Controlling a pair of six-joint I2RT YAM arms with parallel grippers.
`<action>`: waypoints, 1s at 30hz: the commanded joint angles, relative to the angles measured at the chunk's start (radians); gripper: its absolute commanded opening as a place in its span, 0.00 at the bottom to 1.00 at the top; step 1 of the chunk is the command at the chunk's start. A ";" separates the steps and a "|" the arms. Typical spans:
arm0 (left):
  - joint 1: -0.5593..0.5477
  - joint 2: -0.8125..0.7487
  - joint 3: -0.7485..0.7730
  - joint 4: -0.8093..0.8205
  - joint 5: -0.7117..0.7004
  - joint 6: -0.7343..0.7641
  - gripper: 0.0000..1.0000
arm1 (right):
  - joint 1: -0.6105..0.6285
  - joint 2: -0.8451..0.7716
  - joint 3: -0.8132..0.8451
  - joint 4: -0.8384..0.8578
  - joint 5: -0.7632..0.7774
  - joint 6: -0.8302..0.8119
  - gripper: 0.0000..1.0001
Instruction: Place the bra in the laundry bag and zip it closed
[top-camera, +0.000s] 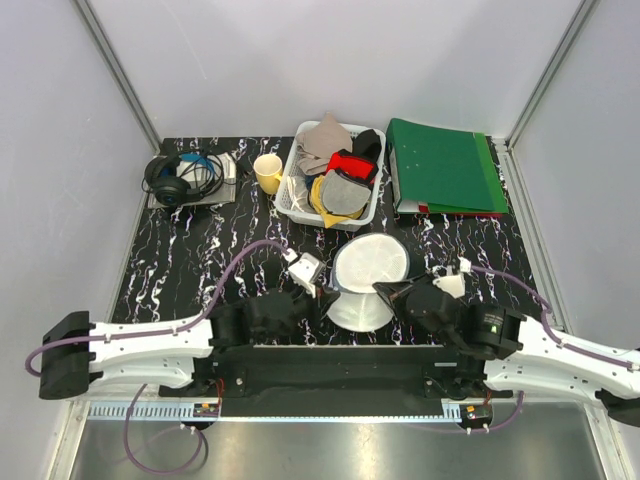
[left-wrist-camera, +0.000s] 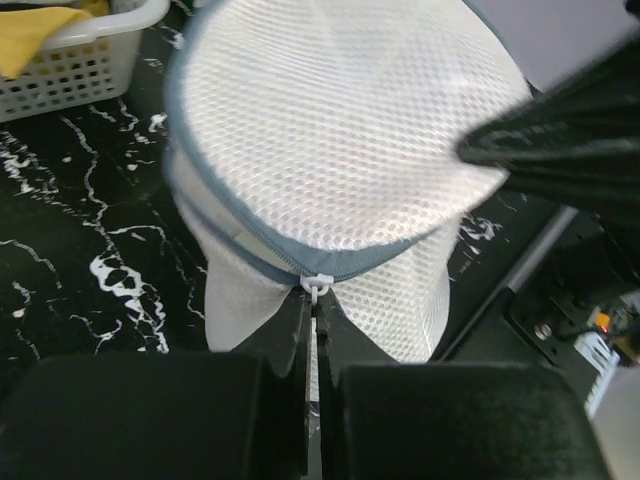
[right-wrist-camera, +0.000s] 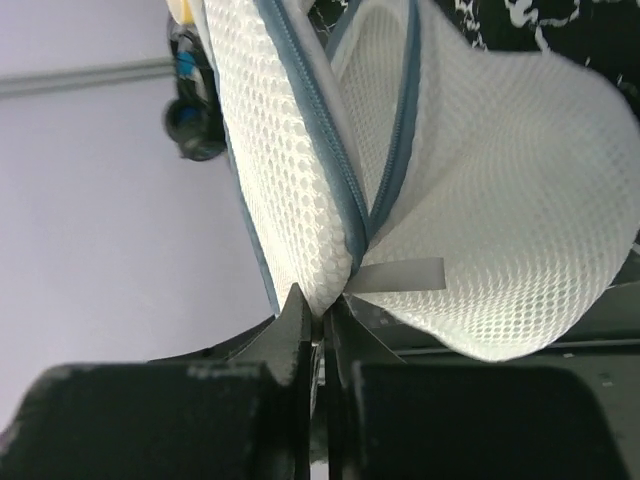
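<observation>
Against left tool (left-wrist-camera: 316, 302), laundry bag (left-wrist-camera: 340, 130)

Lab: panel-walled robot test table (top-camera: 180, 270)

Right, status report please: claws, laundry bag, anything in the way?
Left claw shut on zip pull; right claw shut on laundry bag rim. Zip part open, bra not seen. Nothing blocking.

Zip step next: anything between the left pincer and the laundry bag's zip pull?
Nothing visible. The left pincer is shut right on the white zip pull at the near rim of the laundry bag. The right pincer pinches the bag's mesh edge beside a grey tab, not in the way.
</observation>
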 joint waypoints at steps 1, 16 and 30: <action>0.006 -0.059 -0.033 0.012 0.240 0.057 0.00 | -0.037 0.070 0.136 -0.056 -0.007 -0.295 0.00; -0.005 0.260 0.076 0.183 0.312 -0.219 0.00 | -0.040 -0.144 0.047 -0.310 -0.242 -0.290 0.82; -0.002 0.241 0.102 0.131 0.401 -0.155 0.00 | -0.040 0.100 0.134 -0.037 -0.380 -1.144 0.77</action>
